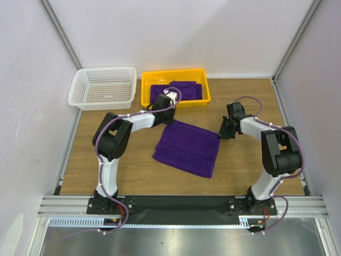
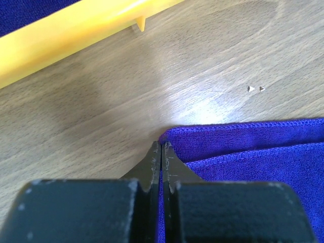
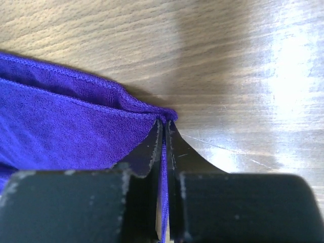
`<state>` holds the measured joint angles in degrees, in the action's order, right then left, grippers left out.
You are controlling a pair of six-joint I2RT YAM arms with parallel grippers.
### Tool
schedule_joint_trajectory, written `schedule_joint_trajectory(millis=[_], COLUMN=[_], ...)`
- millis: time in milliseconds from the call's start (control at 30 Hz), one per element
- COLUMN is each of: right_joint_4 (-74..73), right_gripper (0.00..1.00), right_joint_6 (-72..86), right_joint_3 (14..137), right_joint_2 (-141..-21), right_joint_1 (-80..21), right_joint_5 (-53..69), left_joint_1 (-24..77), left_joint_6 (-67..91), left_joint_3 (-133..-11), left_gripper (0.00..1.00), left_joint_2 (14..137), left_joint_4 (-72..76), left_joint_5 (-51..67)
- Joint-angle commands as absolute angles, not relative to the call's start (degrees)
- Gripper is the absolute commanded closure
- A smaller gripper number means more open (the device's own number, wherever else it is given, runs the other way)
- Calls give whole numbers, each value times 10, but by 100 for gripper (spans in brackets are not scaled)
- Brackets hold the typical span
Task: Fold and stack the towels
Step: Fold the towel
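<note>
A purple towel (image 1: pixel 187 148) is lying folded over on itself near the middle of the wooden counter (image 1: pixel 234 170), with two layers showing along its far edge in both wrist views. The left gripper (image 2: pixel 161 147) is clenching the towel's far left corner, its fingers pressed together with a sliver of purple cloth running between them. The right gripper (image 3: pixel 165 123) is pinching the far right corner in the same way (the doubled edge is bunching slightly just at its fingertips). Both corners are sitting low, at or just above the wood; which of the two cannot be told. More towels (image 1: pixel 184 89) are lying in the yellow tray (image 1: pixel 173 73) at the back of the counter, just beyond the left gripper. A white basket (image 1: pixel 104 90) is standing beside the tray on its left.
</note>
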<state>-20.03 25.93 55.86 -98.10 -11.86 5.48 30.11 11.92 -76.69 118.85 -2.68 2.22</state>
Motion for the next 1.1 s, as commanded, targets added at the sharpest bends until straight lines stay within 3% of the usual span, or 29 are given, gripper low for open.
schedule_joint_trajectory(millis=[0, 400, 433, 1067], right_joint_4=[-193, -191, -200, -339], right_gripper=[100, 100, 100, 100], right_joint_6=[259, 274, 278, 247], right_joint_3=[551, 615, 640, 833], right_joint_2=[-1001, -886, -848, -653], right_joint_1=[-119, -120, -120, -192], right_joint_5=[54, 76, 80, 27], left_joint_1=[303, 303, 303, 303], left_joint_6=[117, 130, 134, 172], left_joint_3=[-752, -728, -723, -717], left_gripper=[100, 99, 100, 100], left_joint_2=[1171, 1059, 998, 669], left_joint_4=[-24, -24, -31, -153], left_joint_5=[55, 54, 39, -29])
